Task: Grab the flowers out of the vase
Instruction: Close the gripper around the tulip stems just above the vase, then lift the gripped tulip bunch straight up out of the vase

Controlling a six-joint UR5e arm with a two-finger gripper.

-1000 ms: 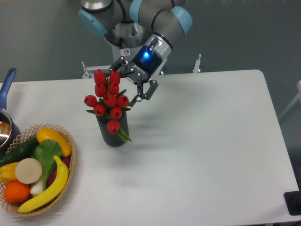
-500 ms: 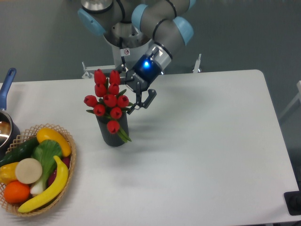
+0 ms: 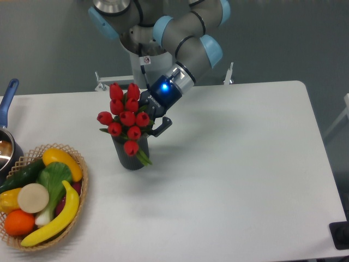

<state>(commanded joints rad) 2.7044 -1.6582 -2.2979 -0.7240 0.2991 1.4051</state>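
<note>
since a second ago the hand (image 3: 148, 121) has come down and leftward from just right of the bunch, and it is now pressed in against the right side of the flowers (image 3: 125, 115), behind the buds; one dark finger (image 3: 161, 126) shows to the right of the bunch, the other is hidden behind the blooms, so whether it is clenched on the stems or released cannot be told. the flowers stand in the vase (image 3: 130, 155), where they were, buds rising above its mouth and a green leaf hanging over its front rim. the vase stands upright on the white desk (image 3: 234, 174), toward the desk's left half and nearer the far edge than the front one. left of the vase and nearer the front edge lies a wicker basket (image 3: 77, 188) of vegetables, close to the desk's left edge; beyond it a blue-handled pot (image 3: 7, 109) is cut off by the picture's border. right of the vase the desk runs open to its rounded far right corner.
</note>
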